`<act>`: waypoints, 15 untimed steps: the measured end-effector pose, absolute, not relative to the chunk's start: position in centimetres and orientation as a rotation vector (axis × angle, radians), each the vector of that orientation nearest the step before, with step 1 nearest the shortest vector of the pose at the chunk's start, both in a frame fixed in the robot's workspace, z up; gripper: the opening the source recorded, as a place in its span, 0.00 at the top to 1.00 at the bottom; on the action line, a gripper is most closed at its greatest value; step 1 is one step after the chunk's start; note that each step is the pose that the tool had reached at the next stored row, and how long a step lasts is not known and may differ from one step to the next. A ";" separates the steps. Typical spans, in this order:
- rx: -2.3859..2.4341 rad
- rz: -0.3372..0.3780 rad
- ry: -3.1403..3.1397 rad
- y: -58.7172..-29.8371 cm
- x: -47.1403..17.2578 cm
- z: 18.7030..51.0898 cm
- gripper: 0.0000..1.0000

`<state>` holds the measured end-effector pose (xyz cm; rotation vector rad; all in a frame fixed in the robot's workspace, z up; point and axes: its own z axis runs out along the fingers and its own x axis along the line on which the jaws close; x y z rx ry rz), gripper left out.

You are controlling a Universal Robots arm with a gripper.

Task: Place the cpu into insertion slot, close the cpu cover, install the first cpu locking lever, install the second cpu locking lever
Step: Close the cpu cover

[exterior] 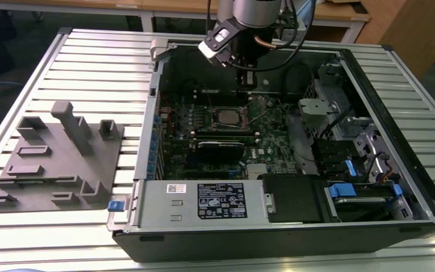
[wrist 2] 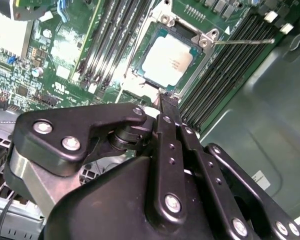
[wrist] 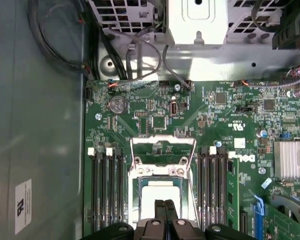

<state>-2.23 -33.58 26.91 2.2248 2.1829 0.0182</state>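
Note:
The cpu (wrist 2: pixel 172 59) (wrist: pixel 159 196), pale and square, sits in the insertion slot (exterior: pixel 227 117) on the green board. The silvery cpu cover (wrist 2: pixel 196 70) (wrist: pixel 162 171) stands open, tilted up away from it, the chip lying uncovered. One thin wire locking lever (wrist 2: pixel 242 41) sticks out sideways from the socket. In the first wrist view the cover's two side arms (wrist: pixel 193 154) (wrist: pixel 134 154) run away from the socket, joined by a bar. My gripper (wrist 2: pixel 165 98) (wrist: pixel 165 206) (exterior: pixel 246 88) is shut and holds nothing. Its tips hang just above the socket's edge.
Long black memory slots (wrist: pixel 106 190) (wrist: pixel 214 185) flank the socket. A finned heatsink (wrist: pixel 292 160) and cables (wrist: pixel 140 55) lie nearby. The case walls (exterior: pixel 157 113) ring the board. A grey fixture (exterior: pixel 59 158) rests on the slatted table at the exterior view's left.

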 end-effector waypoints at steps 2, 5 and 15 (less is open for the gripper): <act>2.225 0.018 2.183 -33.6 -2.2 26.9 0.89; 2.225 0.018 2.183 -33.6 -2.1 26.9 0.89; 2.225 0.018 2.183 -33.6 -1.1 26.8 0.89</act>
